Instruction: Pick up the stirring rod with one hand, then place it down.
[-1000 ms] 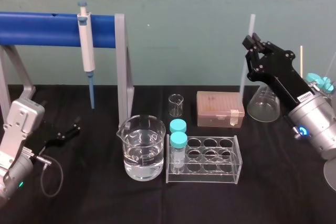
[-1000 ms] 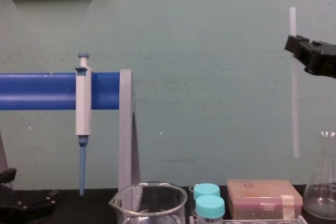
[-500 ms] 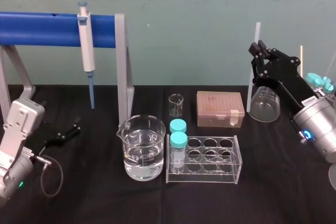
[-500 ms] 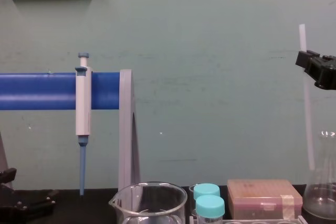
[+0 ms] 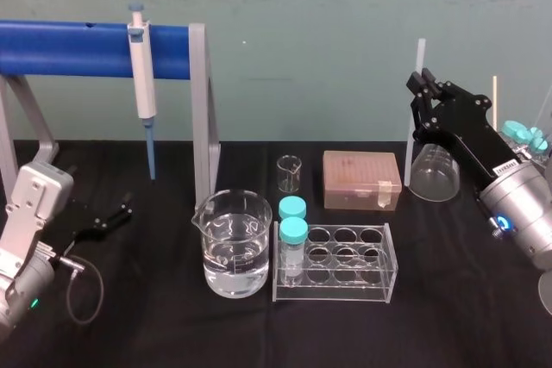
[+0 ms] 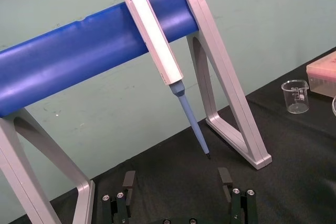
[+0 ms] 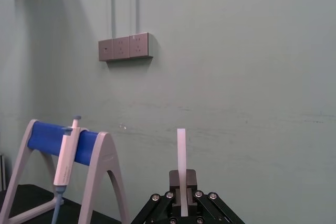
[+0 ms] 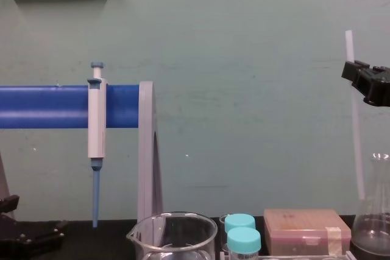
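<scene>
My right gripper (image 5: 421, 85) clamps the rod (image 5: 422, 53) upright at 2 o'clock, just beside the flask (image 5: 434, 174). Left gripper (image 5: 110, 215) sits parked at 8 o'clock, fingers apart.

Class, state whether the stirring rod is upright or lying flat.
Upright, slightly tilted: the right hand grips the stirring rod near its top, above the table. The left hand rests parked, open.

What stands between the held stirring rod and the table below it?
The right end effector grips the stirring rod upright. Its lower end hangs close beside the conical flask, whose flared wall may lie beneath it; nothing else visible does. The left end effector sits parked at the table's left.
</scene>
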Motion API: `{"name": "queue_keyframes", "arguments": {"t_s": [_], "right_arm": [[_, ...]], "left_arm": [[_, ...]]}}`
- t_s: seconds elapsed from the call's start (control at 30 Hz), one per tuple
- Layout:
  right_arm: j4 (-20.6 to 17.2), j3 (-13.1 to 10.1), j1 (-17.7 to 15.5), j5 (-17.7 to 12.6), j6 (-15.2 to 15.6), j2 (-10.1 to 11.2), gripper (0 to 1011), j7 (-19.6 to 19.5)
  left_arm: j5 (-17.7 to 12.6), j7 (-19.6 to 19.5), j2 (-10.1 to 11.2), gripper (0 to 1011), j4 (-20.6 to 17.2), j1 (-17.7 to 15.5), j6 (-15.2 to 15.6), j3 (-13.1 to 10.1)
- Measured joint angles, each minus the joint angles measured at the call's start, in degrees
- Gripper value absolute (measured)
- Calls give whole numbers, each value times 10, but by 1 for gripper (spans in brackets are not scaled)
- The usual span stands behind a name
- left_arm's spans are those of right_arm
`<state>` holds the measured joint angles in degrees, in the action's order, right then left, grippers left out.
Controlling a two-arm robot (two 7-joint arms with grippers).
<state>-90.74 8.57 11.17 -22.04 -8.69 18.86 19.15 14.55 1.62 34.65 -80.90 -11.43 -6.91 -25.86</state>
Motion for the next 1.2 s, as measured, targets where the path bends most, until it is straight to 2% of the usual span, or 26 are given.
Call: {"name": "queue_keyframes", "arguments": {"t_s": [1.2], "right_arm": [[-7, -7, -7, 4, 4, -1, 62, 2]], "left_arm": [[0, 0, 0, 1000, 0, 0, 0, 0]]}}
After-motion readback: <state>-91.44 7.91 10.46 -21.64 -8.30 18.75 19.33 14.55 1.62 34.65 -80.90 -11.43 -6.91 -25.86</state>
